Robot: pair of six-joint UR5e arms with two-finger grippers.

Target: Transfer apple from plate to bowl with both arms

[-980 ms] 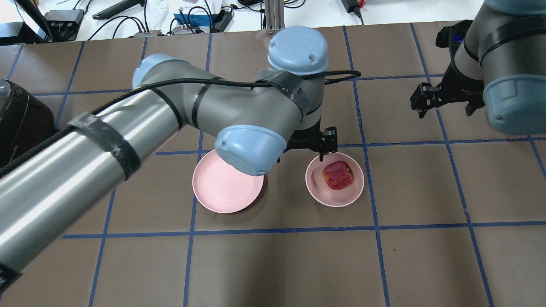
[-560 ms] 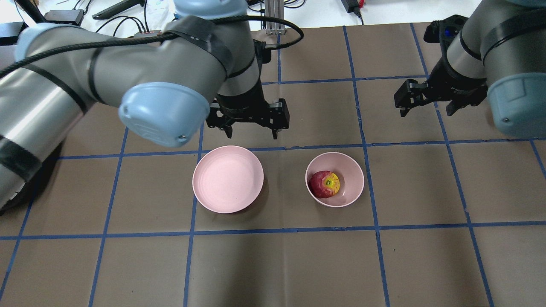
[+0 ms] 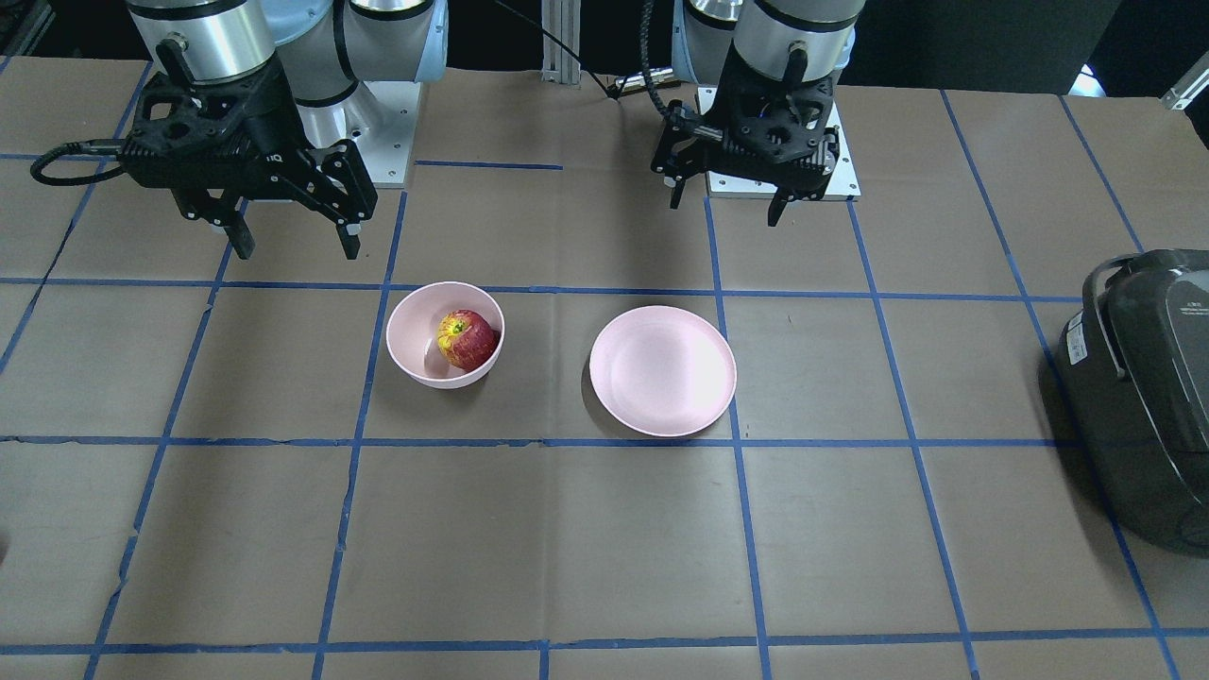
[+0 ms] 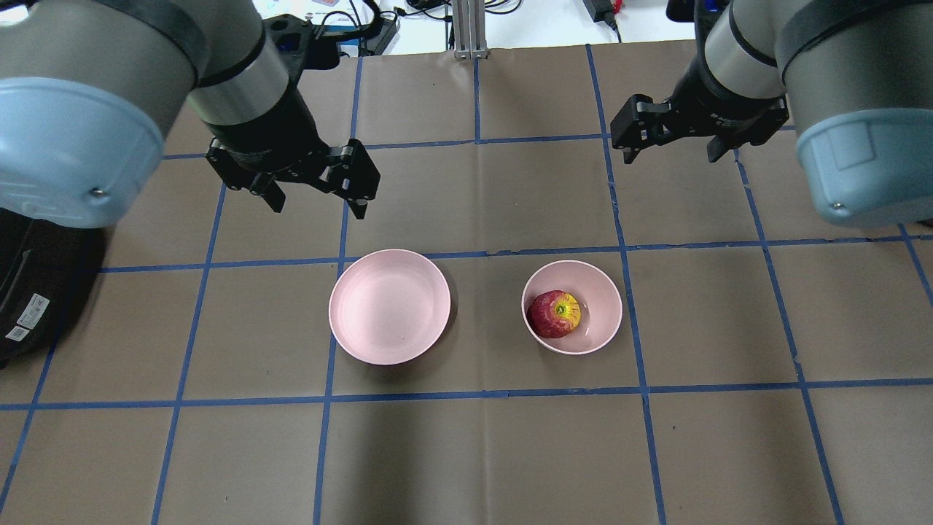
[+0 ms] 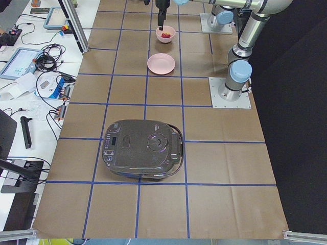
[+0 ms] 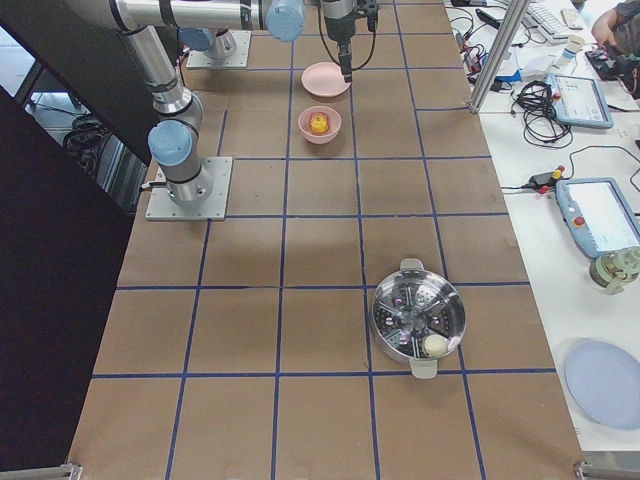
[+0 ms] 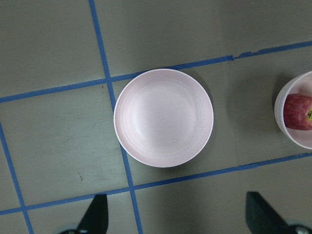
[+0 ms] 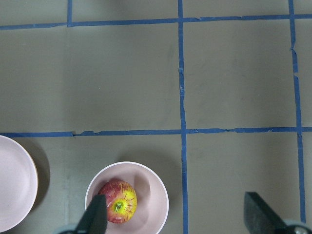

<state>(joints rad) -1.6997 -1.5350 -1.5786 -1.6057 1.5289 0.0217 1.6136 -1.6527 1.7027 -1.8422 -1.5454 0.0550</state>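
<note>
The red and yellow apple [image 4: 554, 313] lies in the deep pink bowl [image 4: 609, 292], stem dimple up. The flat pink plate [image 4: 390, 306] sits bare to the bowl's left. My left gripper [image 4: 318, 208] is open and empty, above the table behind the plate. My right gripper [image 4: 672, 155] is open and empty, high behind the bowl. The front view shows the apple [image 3: 466, 338], bowl [image 3: 406, 331], plate [image 3: 661, 370], left gripper [image 3: 725, 210] and right gripper [image 3: 297, 250]. The left wrist view looks down on the plate [image 7: 163, 117]; the right wrist view shows the apple [image 8: 117, 207].
A black rice cooker [image 4: 29, 292] stands at the table's left end and shows in the front view [image 3: 1148, 397]. A steel steamer pot [image 6: 418, 318] stands toward the right end. Cables and devices lie on the bench beyond the far edge.
My left arm has drawn away from the bowl, up and back to the left, with its gripper open. The apple has rolled stem-up in the bowl. My right gripper has shifted left and back.
</note>
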